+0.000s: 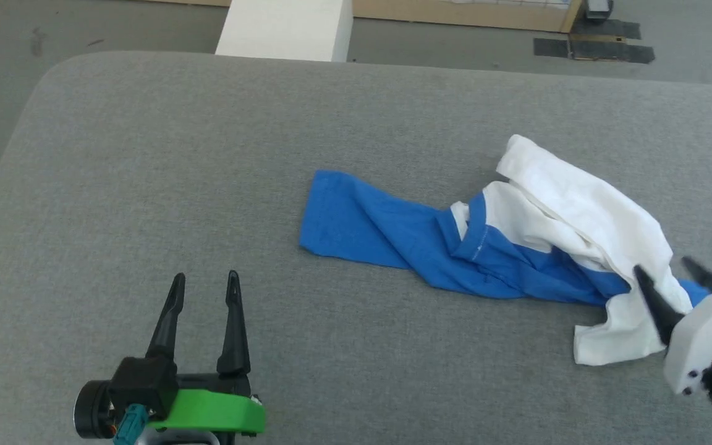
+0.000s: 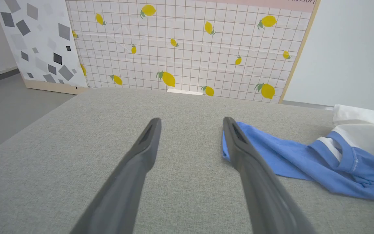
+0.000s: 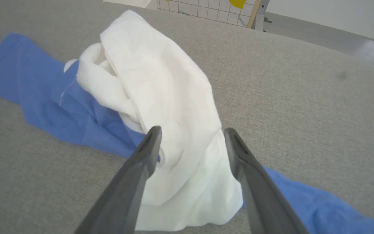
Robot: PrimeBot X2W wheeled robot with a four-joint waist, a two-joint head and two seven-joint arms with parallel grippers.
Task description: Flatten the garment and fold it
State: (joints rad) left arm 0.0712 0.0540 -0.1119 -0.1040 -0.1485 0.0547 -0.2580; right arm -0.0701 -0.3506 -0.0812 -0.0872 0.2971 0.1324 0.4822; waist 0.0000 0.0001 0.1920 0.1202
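The garment (image 1: 504, 247) lies crumpled on the grey padded table (image 1: 207, 154), right of centre. A blue sleeve stretches to the left and the white body is bunched at the right. My right gripper (image 1: 662, 264) is open at the garment's right end. In the right wrist view its fingers (image 3: 190, 130) straddle a ridge of the white cloth (image 3: 161, 87) without closing on it. My left gripper (image 1: 204, 278) stands open over bare table at the lower left, well short of the sleeve. In the left wrist view (image 2: 190, 122) the blue sleeve (image 2: 287, 156) lies just past the right finger.
A white box (image 1: 285, 28) stands on the floor beyond the table's far edge. A lemon-patterned panel (image 2: 190, 42) rises behind it. The table's rounded left corner and edge are at the far left, with bare grey cloth around the left gripper.
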